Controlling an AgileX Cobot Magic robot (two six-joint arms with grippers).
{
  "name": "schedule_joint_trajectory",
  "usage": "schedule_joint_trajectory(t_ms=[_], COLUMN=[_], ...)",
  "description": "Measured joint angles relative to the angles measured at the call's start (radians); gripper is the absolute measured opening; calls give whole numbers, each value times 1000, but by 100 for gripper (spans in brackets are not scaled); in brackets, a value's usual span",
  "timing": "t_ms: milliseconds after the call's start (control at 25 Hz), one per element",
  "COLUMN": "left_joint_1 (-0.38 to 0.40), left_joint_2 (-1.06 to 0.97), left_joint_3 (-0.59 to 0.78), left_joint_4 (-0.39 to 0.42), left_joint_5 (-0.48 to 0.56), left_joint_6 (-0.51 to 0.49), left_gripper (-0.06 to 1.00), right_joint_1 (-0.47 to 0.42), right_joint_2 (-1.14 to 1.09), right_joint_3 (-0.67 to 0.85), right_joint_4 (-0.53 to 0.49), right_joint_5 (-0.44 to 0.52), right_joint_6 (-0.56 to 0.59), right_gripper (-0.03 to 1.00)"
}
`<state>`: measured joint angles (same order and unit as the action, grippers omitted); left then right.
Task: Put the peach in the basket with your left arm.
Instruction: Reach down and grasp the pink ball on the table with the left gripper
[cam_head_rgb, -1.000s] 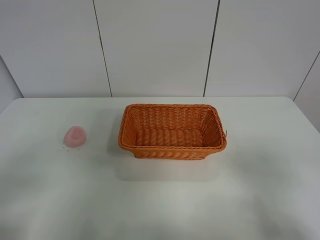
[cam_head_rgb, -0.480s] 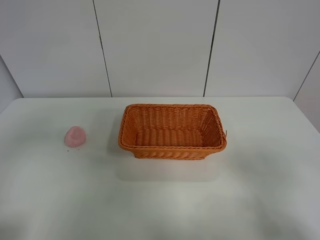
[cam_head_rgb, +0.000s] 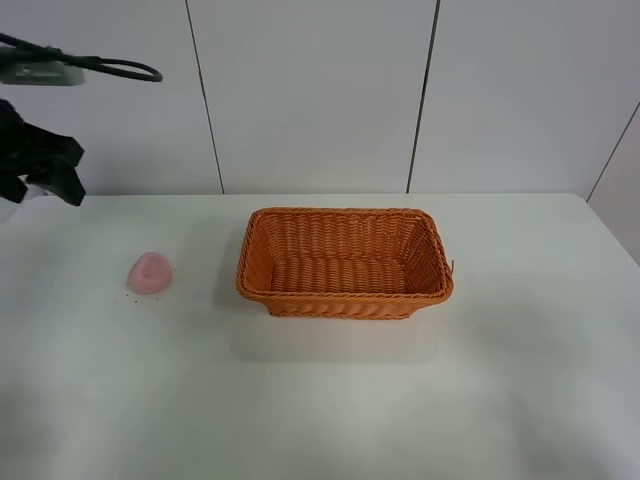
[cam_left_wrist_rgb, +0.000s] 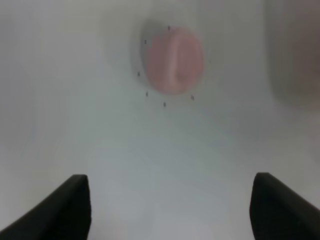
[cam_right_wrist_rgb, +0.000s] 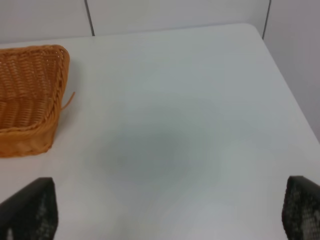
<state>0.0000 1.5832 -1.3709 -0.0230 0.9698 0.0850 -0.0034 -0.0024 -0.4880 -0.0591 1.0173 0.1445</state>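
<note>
The pale pink peach (cam_head_rgb: 150, 272) lies on the white table, left of the orange wicker basket (cam_head_rgb: 345, 262), which is empty. My left gripper (cam_head_rgb: 42, 183), a black claw, hangs high at the far left, in front and left of the peach. In the left wrist view the peach (cam_left_wrist_rgb: 174, 60) lies ahead of the open left gripper (cam_left_wrist_rgb: 172, 210), whose two black fingertips (cam_left_wrist_rgb: 70, 210) stand wide apart, with nothing between them. My right gripper (cam_right_wrist_rgb: 167, 210) is open and empty over bare table, right of the basket's corner (cam_right_wrist_rgb: 27, 100). It is out of the exterior view.
The white table (cam_head_rgb: 330, 400) has a back edge against a panelled white wall (cam_head_rgb: 310, 90). Small dark specks lie around the peach (cam_left_wrist_rgb: 164, 104). The table's right edge (cam_right_wrist_rgb: 287, 85) shows in the right wrist view.
The left arm and its gripper have come into the exterior view at the upper left. The peach and basket have not moved.
</note>
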Motion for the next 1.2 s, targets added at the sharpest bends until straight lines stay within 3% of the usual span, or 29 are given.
schedule_joint_trajectory(t_ms=[280, 440, 760, 1200], left_joint_1=[0, 0, 0, -17], left_joint_2=[389, 528, 672, 712], left_joint_3=[-262, -337, -343, -307], left_joint_4=[-37, -71, -73, -68], left_joint_5=[-5, -9, -20, -64], left_joint_6=[0, 0, 0, -1], left_gripper=[77, 76, 76, 75], right_joint_1=[0, 0, 0, 0], right_joint_2=[0, 0, 0, 0], right_joint_3=[0, 0, 0, 0], right_joint_4=[0, 0, 0, 0], right_joint_5=[0, 0, 0, 0], right_joint_6=[0, 0, 0, 0], right_gripper=[69, 69, 69, 69])
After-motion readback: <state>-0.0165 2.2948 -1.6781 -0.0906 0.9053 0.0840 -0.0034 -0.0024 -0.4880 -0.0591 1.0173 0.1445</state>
